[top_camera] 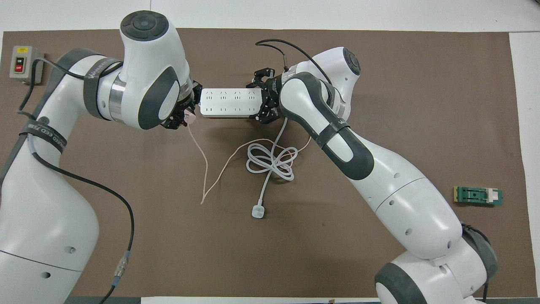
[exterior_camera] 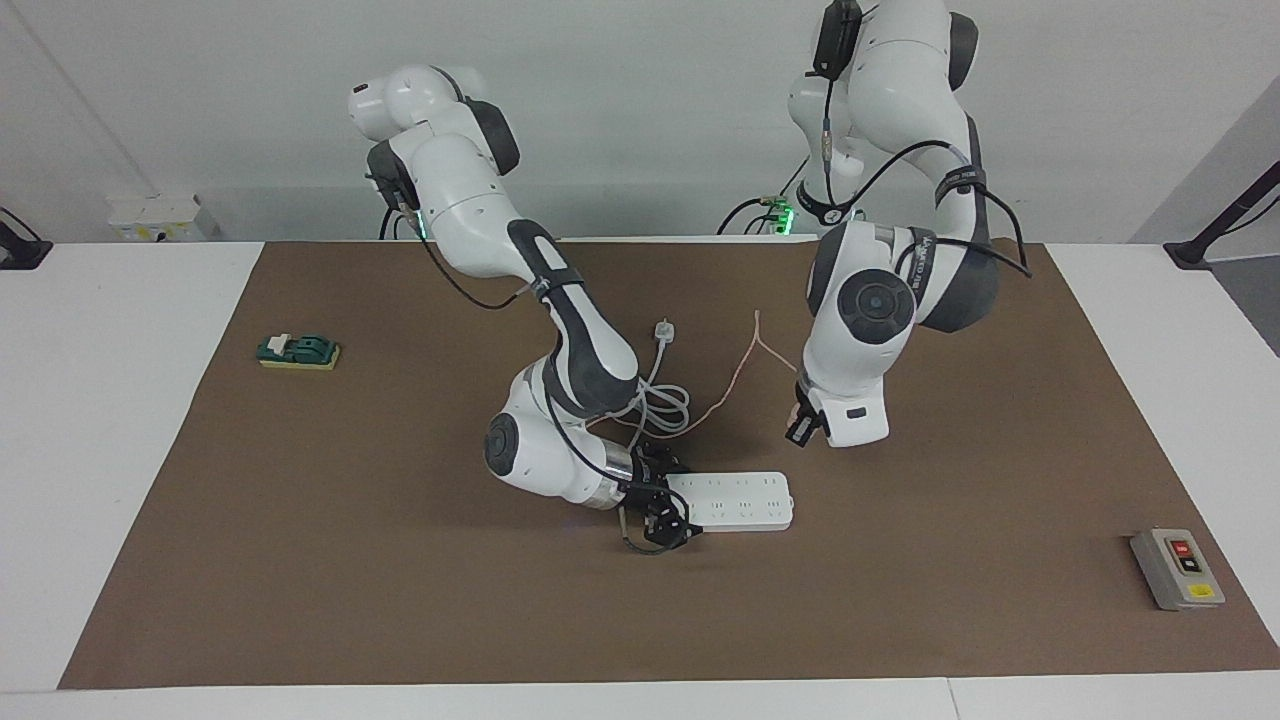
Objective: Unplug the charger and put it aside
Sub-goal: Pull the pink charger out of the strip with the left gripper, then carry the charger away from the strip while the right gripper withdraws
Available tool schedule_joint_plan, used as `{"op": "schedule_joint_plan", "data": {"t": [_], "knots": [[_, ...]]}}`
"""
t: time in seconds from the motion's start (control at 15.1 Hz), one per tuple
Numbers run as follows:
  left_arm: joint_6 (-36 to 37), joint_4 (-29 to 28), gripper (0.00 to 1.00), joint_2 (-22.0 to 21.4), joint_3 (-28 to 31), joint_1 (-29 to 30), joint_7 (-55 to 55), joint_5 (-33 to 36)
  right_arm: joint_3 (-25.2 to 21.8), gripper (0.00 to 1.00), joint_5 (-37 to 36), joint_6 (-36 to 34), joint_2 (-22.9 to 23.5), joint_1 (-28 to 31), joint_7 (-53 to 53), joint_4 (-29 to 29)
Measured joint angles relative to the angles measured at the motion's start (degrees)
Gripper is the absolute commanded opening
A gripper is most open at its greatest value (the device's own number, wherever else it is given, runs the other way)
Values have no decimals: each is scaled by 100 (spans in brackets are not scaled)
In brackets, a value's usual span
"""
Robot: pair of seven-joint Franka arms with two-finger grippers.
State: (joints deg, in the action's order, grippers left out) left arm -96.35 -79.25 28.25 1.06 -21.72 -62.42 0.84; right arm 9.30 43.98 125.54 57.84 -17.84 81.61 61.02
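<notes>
Grey metal switch box (exterior_camera: 1177, 568) with its red and black buttons sits nearest the camera, at the left arm's end of the desk (exterior_camera: 120, 420) and well apart from the work. At the centre, the pale pink cube-shaped charger (top_camera: 191, 119) is clamped in the left end effector (top_camera: 187, 114), just off the end of the long white plastic power strip (top_camera: 228, 102). It appears already out of its socket, so what remains is carrying it aside. Its thin pink cable (top_camera: 205, 169) trails slack toward the robots over the brown mat (exterior_camera: 400, 560). The right end effector (top_camera: 263, 101) appears open around the strip's other end, probably bracing it against the pull. A white plug with a coiled white cord (top_camera: 257, 211) lies nearer the robots, and a green block (exterior_camera: 298, 351) rests toward the right arm's end.
</notes>
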Motion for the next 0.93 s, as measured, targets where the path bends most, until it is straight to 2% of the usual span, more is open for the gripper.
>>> {"op": "schedule_joint_plan", "data": {"t": [0.4, 0.66, 0.79, 0.93], "knots": [[41, -989, 0, -888, 14, 698, 2803, -1, -21, 100, 0, -134, -77, 40, 27, -11], [-3, -1397, 0, -1166, 23, 1391, 4369, -1, -63, 100, 0, -627, -441, 363, 89, -32], [-250, -1589, 0, -1254, 25, 1712, 4856, -2, -112, 100, -2, -942, -630, 529, 127, -28], [-775, -2024, 0, -1440, 23, 1906, 5108, -4, -285, 100, -4, -1266, -834, 600, 134, -20]]}}
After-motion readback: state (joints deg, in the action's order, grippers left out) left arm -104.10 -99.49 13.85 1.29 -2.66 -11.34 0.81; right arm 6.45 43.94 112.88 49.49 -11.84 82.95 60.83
